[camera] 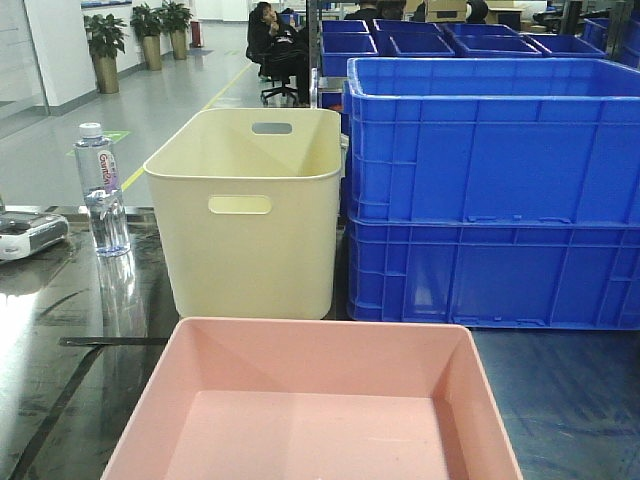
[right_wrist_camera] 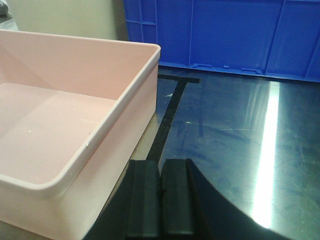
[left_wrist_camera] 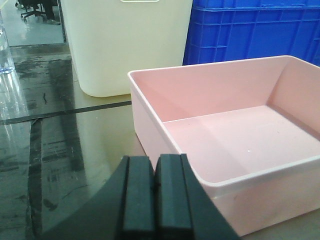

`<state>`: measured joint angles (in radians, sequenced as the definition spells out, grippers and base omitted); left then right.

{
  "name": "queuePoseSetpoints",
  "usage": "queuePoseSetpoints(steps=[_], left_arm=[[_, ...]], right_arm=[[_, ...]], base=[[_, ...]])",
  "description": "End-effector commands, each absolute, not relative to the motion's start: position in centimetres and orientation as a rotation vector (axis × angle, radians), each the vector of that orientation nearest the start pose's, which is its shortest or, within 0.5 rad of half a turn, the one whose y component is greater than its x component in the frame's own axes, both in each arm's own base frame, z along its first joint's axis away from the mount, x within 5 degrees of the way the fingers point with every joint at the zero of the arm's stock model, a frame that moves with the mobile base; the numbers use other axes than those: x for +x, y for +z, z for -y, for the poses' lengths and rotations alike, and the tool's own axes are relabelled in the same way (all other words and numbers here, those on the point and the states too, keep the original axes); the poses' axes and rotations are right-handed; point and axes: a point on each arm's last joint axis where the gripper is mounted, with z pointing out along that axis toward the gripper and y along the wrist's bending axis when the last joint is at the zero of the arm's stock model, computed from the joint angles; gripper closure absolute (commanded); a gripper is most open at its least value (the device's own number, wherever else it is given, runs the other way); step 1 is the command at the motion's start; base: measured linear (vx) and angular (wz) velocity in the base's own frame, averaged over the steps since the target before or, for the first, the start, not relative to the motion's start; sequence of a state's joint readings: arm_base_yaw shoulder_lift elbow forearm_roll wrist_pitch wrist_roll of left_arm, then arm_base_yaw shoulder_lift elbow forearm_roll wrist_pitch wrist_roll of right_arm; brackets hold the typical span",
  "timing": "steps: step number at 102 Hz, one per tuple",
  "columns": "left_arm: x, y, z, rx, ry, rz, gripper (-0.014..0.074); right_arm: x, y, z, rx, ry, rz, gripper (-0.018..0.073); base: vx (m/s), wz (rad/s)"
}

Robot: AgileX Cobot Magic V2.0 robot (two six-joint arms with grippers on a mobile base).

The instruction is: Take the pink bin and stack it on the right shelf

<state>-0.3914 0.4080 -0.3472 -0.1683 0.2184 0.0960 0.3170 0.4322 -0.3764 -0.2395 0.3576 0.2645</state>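
pink bin (camera: 310, 400) sits empty on shiny dark worktop (camera: 60, 330), cream bin (camera: 250, 210) right behind it. left pincer (left_wrist_camera: 155, 200) closed, nothing held; right pincer (right_wrist_camera: 161, 200) same, both beside bin.

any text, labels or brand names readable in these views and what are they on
"Ganten", as best it reads, blurred: vertical red lettering on the white label of the clear plastic water bottle.
Smaller print on that label: too small to read.
Pale pink plastic tray-bin, cream plastic bin with handle slots, stacked blue plastic crates: no text visible.
Grey device at the left edge: no markings legible.
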Motion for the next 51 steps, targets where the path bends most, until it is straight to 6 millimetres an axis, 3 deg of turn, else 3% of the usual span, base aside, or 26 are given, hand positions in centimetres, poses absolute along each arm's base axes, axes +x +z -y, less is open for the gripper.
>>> queuePoseSetpoints(steps=[1,18,29,51], left_arm=[[8.9,29.9,3.9,0.273,-0.380,-1.639,0.0604],[8.8,29.7,3.9,0.278,-0.375,-1.642,0.0604],[8.0,28.5,3.3,0.338,-0.273,-1.595,0.0604],[5.6,21.9,1.5,0.227,-0.163,-1.566,0.0604]], right_arm=[[9.5,29.3,-2.4,-0.209,0.172,-1.784,0.0568],[9.5,29.3,-2.4,-0.209,0.172,-1.784,0.0568],[9.5,29.3,-2.4,-0.209,0.172,-1.784,0.0568],[9.5,29.3,-2.4,-0.209,0.172,-1.784,0.0568]], base=[[0.00,0.00],[0.00,0.00],[0.00,0.00],[0.00,0.00]])
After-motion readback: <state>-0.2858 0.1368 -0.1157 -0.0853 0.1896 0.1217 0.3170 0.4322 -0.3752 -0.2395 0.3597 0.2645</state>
